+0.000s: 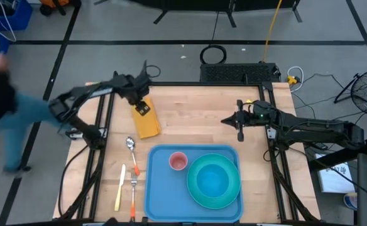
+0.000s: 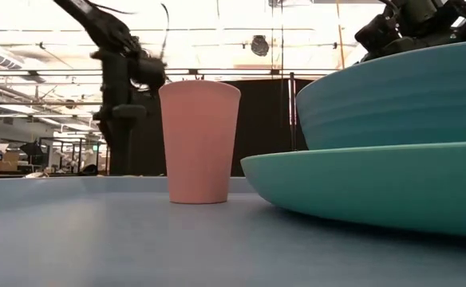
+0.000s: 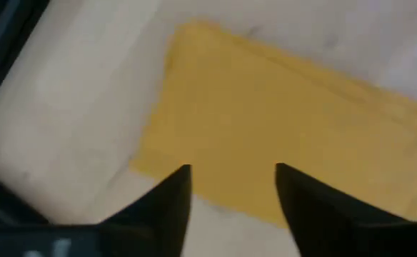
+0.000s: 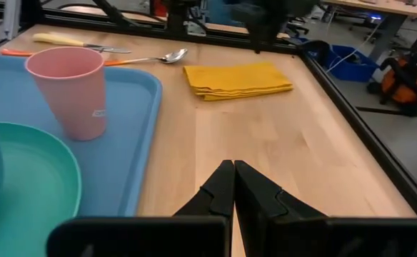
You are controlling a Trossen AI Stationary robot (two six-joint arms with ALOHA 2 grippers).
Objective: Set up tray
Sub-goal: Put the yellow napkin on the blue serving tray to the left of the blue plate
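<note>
A folded yellow cloth is lying on the wooden table, directly beneath the left arm's tool tip. A pink cup is standing upright nearer the front edge, between the two tools, just beside a turquoise plate that is carrying a blue-green bowl. A spoon, an orange-handled fork and a yellow-handled knife are lying side by side, below the cloth in the high view. A blurred person is standing beyond the table's left side.

Pink cup stands on blue tray beside yellow cloth
</note>
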